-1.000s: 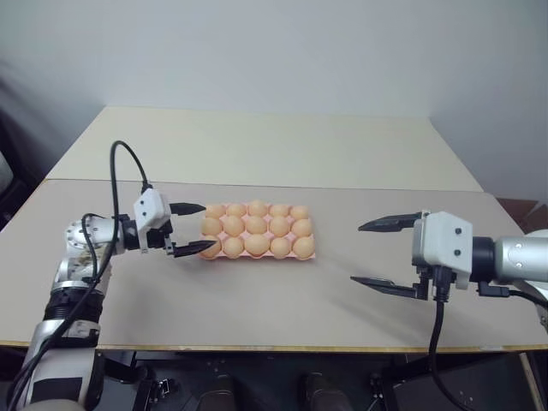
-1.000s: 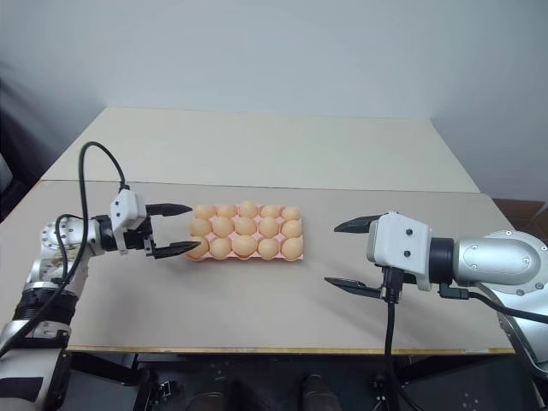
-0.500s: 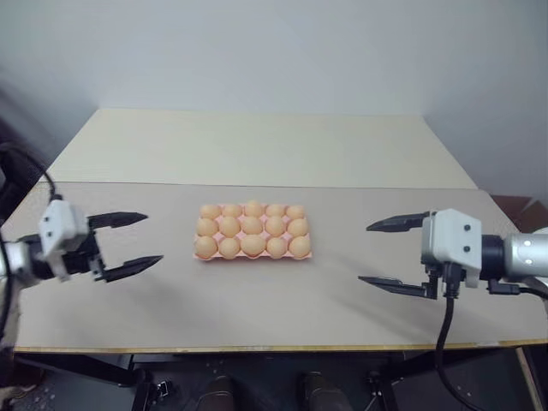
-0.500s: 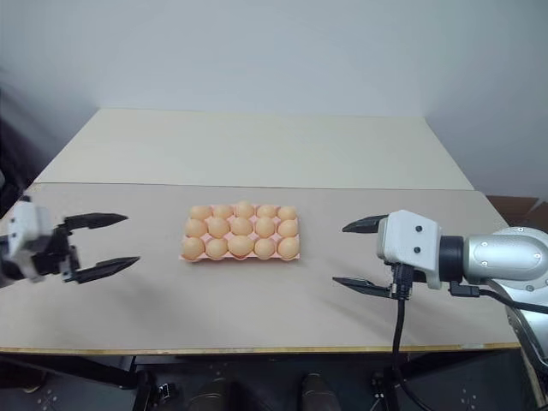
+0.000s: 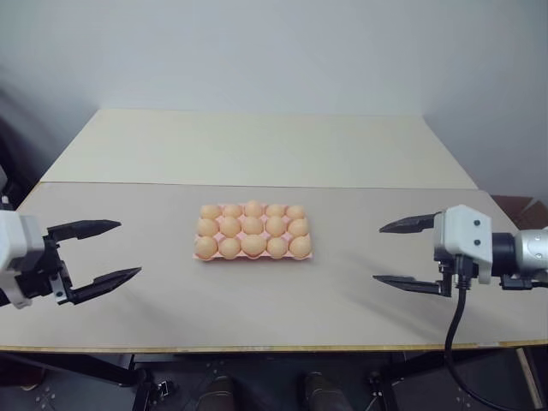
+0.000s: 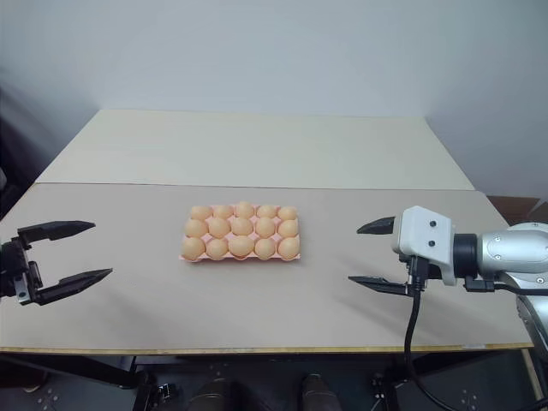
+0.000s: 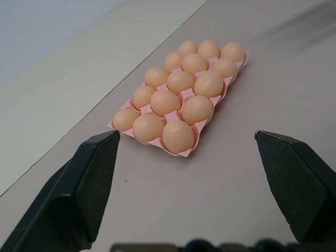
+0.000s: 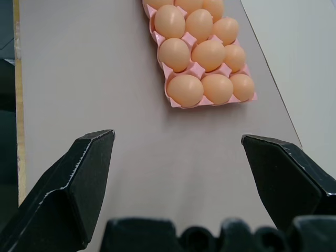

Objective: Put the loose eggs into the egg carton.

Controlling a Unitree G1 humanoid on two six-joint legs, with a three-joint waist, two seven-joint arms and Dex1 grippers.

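Egg carton (image 5: pixel 253 254) full, fifteen eggs (image 5: pixel 253 244); left gripper (image 5: pixel 97 253), right gripper (image 5: pixel 404 254) both released, empty.

Both arms end in a white, box-shaped wrist housing carrying two long, tapered black fingers (image 5: pixel 96 227) with pointed tips. The right gripper (image 5: pixel 398 253) sits on a housing with two small dark screw points on its face, joined to a silver-grey cylindrical forearm by a black collar. A black cable hangs from beneath that housing. The left gripper (image 5: pixel 120 250) shows black hardware between housing and fingers.
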